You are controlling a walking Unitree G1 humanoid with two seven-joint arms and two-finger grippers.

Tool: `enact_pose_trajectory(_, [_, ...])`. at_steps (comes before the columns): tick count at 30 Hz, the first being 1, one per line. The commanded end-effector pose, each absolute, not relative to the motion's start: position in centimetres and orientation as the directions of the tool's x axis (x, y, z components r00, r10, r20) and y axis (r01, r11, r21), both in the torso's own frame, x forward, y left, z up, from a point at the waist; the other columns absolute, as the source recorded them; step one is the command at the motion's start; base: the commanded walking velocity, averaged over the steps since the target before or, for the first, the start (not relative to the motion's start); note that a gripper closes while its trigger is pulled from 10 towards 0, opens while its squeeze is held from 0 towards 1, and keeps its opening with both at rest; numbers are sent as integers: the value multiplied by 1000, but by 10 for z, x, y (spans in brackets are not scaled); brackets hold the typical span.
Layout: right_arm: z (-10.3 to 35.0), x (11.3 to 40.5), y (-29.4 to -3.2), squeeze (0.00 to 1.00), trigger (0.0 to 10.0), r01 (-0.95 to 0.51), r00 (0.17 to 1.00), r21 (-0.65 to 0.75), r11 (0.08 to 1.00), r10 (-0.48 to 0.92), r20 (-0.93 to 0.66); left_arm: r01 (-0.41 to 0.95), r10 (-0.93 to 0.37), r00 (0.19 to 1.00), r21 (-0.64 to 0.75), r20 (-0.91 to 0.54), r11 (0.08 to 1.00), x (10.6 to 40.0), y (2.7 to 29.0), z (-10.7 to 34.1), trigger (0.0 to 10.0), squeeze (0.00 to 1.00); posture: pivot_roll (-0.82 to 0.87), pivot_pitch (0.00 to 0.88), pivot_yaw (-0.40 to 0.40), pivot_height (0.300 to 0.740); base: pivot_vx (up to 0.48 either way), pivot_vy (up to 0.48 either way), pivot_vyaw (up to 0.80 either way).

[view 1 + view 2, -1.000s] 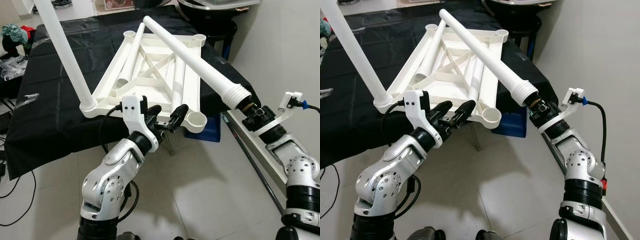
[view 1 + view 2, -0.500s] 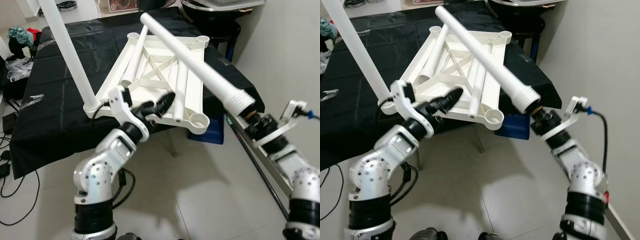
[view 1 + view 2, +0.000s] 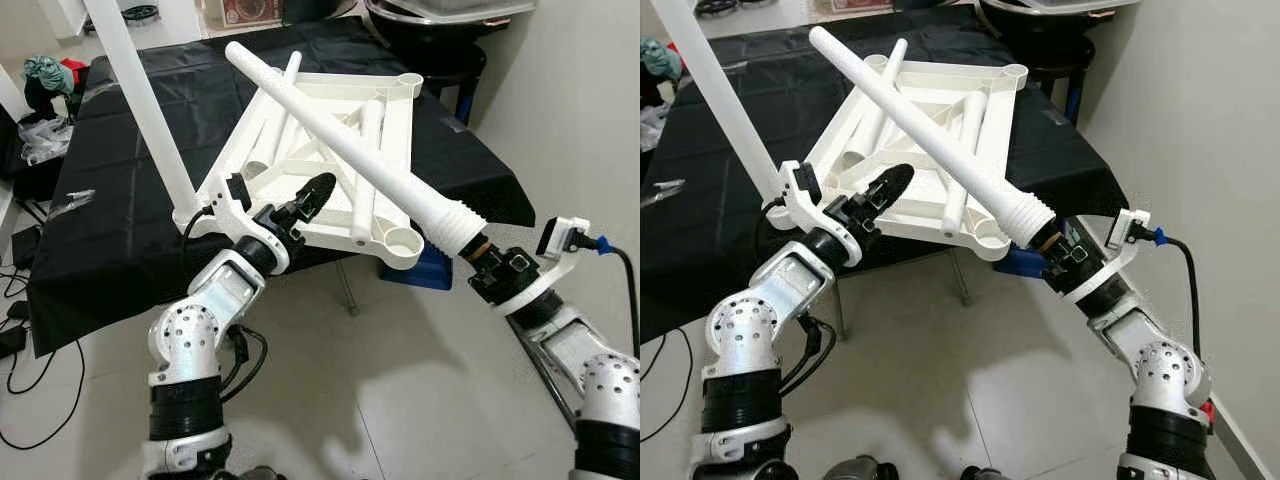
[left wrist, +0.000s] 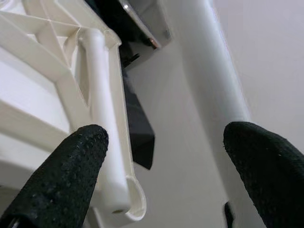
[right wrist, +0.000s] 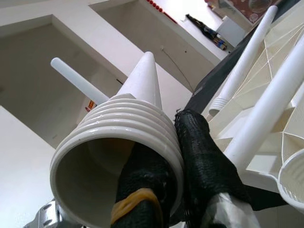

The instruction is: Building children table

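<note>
The white table top lies upside down on the black-clothed table. One white leg stands upright in its near left corner. My right gripper is shut on the threaded end of a long white leg, one finger inside the tube and one outside. That leg slants across the top, with its threaded end just beyond the open near right socket. My left gripper is open at the top's front edge, holding nothing. Two loose legs lie among the ribs.
The black cloth hangs over the table's front edge. Beneath the table's right end stands a blue crate. A white wall runs close along the right. Cables and clutter lie on the left, and a dark tub stands behind.
The right gripper has swung the held leg so its far tip went left and its threaded end moved nearer the corner socket. The left gripper shifted and turned at the front edge.
</note>
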State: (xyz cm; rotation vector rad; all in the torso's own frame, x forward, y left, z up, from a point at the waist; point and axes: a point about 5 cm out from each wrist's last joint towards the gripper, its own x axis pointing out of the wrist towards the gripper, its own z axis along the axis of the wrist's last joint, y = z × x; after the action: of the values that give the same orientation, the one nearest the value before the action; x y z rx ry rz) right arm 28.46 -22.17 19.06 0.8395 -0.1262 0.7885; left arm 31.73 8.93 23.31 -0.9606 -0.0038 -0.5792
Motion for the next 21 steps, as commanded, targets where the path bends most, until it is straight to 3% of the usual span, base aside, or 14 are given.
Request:
enact_pose_trajectory(1, [189, 282, -222, 0, 0, -672, 716, 620, 405, 571, 402, 525, -486, 808, -780, 333, 340, 319, 72, 253, 10000, 0, 96, 129, -7, 740, 0, 0, 0])
enact_pose_trajectory(7, [188, 280, -220, 0, 0, -668, 716, 627, 401, 576, 395, 547, -496, 787, -788, 369, 282, 321, 71, 259, 10000, 0, 99, 131, -5, 740, 0, 0, 0])
enact_pose_trajectory(21, [190, 274, -210, 0, 0, -708, 663, 614, 349, 628, 407, 505, -479, 807, -824, 346, 256, 337, 78, 249, 10000, 0, 99, 135, -3, 740, 0, 0, 0])
